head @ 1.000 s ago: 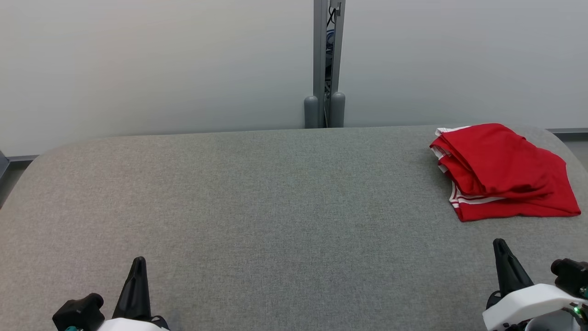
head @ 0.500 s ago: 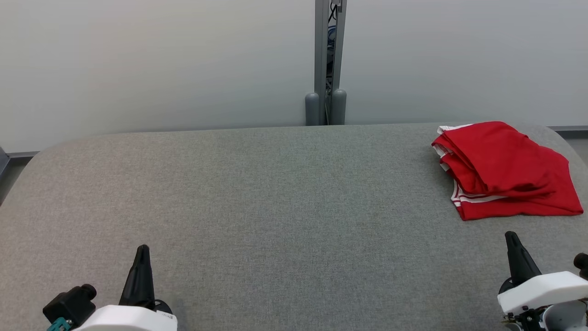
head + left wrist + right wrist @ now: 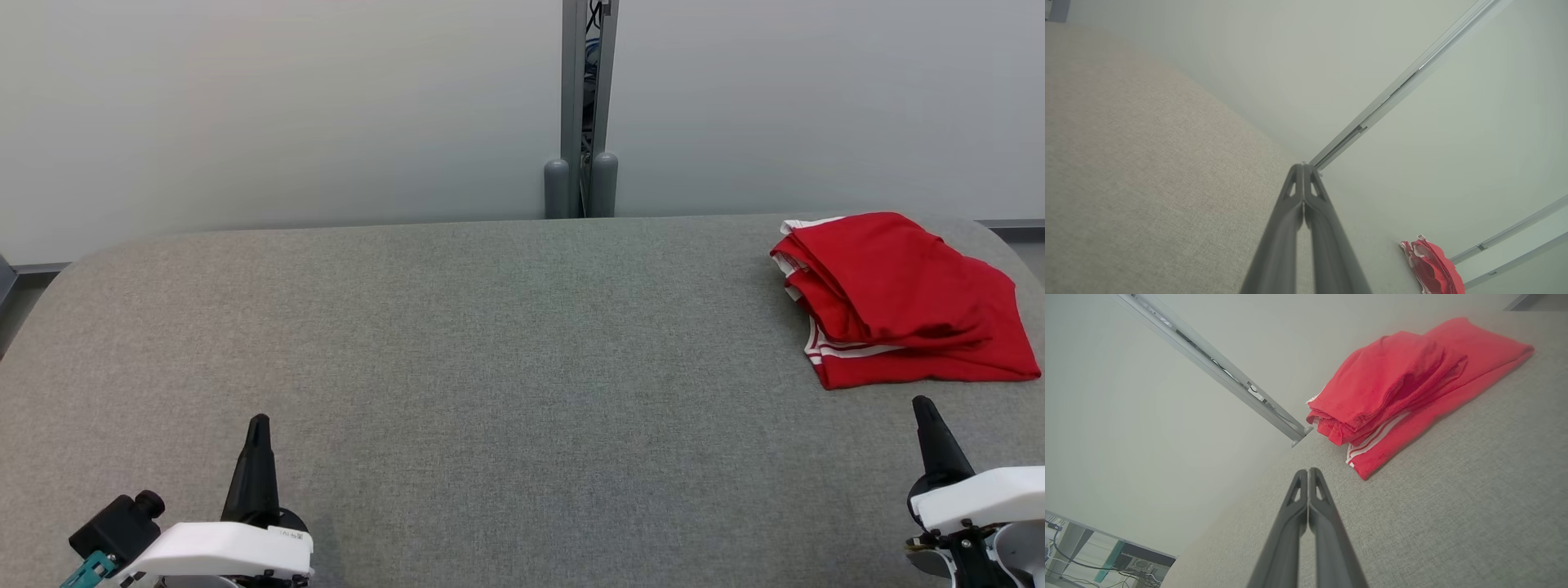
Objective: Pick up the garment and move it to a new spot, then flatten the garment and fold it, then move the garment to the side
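Note:
The garment (image 3: 898, 298) is red with white stripes and lies folded in a loose stack at the far right of the grey table (image 3: 490, 343). The right wrist view shows the garment (image 3: 1404, 384) ahead and to the right of my right gripper (image 3: 1308, 470). In the left wrist view the garment (image 3: 1431, 267) is small and far off at the lower right. My left gripper (image 3: 259, 419) stands near the front left, shut and empty, fingers pressed together (image 3: 1303, 165). My right gripper (image 3: 922, 400) is shut and empty, just in front of the garment's near edge, not touching it.
A pale partition wall stands behind the table, with a grey post (image 3: 581, 106) at its middle. The table's far corners are rounded. Cables and equipment (image 3: 1094, 559) lie on the floor beyond the table edge in the right wrist view.
The head view has shifted slightly, with both grippers showing a little higher and further to the right. Both stay shut. The garment has not moved on the table.

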Robot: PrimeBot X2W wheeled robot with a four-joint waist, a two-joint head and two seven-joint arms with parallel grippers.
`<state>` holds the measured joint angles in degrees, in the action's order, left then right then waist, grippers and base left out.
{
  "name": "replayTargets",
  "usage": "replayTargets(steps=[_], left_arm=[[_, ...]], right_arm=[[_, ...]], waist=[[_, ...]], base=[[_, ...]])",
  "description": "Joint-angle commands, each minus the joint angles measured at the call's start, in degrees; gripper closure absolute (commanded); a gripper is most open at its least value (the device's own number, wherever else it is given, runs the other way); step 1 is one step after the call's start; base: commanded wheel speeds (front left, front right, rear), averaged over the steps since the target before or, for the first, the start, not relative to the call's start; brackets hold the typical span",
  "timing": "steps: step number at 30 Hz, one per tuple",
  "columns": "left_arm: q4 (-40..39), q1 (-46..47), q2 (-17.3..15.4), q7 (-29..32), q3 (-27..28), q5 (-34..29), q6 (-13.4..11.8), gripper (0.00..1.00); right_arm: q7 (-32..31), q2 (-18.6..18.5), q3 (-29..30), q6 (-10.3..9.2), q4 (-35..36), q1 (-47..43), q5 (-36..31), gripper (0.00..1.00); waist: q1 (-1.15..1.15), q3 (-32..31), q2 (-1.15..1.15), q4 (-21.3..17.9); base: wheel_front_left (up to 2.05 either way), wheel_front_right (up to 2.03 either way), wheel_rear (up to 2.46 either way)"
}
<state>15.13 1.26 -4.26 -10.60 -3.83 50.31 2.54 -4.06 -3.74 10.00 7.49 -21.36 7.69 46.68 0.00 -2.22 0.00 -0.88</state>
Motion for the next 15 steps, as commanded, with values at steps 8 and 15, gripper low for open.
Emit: replayTargets(steps=[8,15], left_arm=[[0.06,3.19,-0.03,0.41,-0.50,7.40,1.18,1.00],[0.46,4.16,0.13,0.65,-0.90,12.08,1.67,1.00]], right_arm=[[-2.69,-0.47,1.89,0.01,0.05,2.48,7.21,1.00],[-4.36,-0.53,2.91,0.01,-0.27,3.25,11.73,1.00]], waist=[[0.00,0.34,0.00,0.10],[0.00,0.60,0.00,0.18]], base=[[0.00,0.00,0.00],[0.00,0.00,0.00]])
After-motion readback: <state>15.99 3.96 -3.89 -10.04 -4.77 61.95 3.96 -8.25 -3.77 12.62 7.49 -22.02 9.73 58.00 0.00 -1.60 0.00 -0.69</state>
